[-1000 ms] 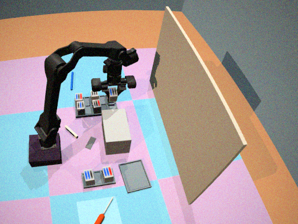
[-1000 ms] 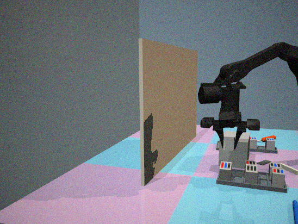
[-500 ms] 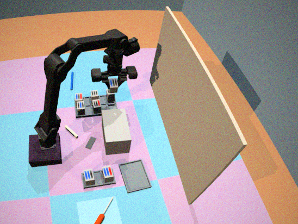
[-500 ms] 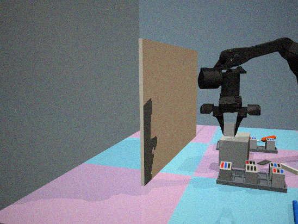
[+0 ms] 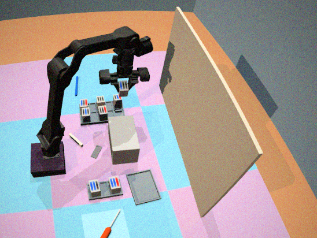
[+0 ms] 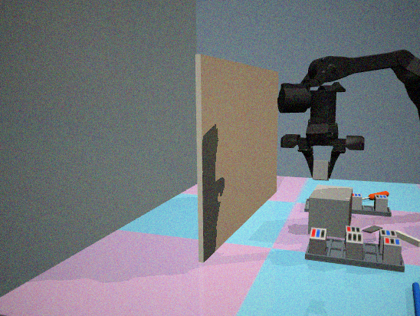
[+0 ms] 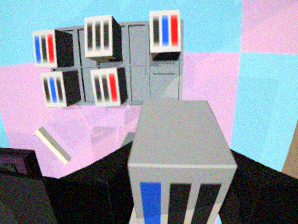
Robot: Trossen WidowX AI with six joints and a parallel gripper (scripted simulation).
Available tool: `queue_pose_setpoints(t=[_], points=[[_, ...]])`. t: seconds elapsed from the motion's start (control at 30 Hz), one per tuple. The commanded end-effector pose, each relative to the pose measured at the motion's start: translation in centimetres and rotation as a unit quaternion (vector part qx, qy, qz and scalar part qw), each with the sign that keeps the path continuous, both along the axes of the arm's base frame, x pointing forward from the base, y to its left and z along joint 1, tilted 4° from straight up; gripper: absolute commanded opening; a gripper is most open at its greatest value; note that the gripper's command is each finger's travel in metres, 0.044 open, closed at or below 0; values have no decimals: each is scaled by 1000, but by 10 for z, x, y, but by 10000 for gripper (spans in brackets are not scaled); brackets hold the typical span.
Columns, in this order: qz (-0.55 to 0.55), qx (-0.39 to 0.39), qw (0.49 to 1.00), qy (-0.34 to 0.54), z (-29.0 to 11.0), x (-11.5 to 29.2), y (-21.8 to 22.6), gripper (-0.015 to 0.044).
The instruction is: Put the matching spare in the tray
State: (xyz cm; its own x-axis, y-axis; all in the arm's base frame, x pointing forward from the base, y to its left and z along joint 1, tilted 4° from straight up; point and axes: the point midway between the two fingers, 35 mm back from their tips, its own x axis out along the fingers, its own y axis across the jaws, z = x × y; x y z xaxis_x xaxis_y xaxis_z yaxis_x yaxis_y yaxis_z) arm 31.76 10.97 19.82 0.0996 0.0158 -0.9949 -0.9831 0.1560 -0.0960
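My gripper (image 5: 124, 84) (image 6: 321, 173) is shut on a grey spare (image 5: 124, 88) (image 6: 321, 169) (image 7: 180, 176) whose code reads blue, black, black. It holds the spare upright in the air above the far rack (image 5: 93, 119) (image 6: 354, 260) (image 7: 143, 46), where several other spares stand with different stripe codes. One slot at the rack's right side is empty. The grey tray (image 5: 143, 187) lies empty near the front. The large grey unit (image 5: 124, 138) (image 6: 329, 209) stands between rack and tray; no code shows on the faces in view.
A tall tan panel (image 5: 208, 110) (image 6: 237, 153) stands to the right. A second rack (image 5: 104, 193) (image 6: 368, 210) with two spares sits left of the tray. A blue pen (image 5: 76, 85), white stick (image 5: 76, 139), grey flat piece (image 5: 96, 151) and orange screwdriver (image 5: 110, 225) lie about.
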Motion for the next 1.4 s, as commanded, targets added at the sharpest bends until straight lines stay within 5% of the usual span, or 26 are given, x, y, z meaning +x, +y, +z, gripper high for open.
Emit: queue_pose_setpoints(t=[0.0, 1.37], points=[[-11, -3, 1000, -1, 1, 9, -21, 0], [-26, -16, 999, 9, -2, 13, -247, 0]])
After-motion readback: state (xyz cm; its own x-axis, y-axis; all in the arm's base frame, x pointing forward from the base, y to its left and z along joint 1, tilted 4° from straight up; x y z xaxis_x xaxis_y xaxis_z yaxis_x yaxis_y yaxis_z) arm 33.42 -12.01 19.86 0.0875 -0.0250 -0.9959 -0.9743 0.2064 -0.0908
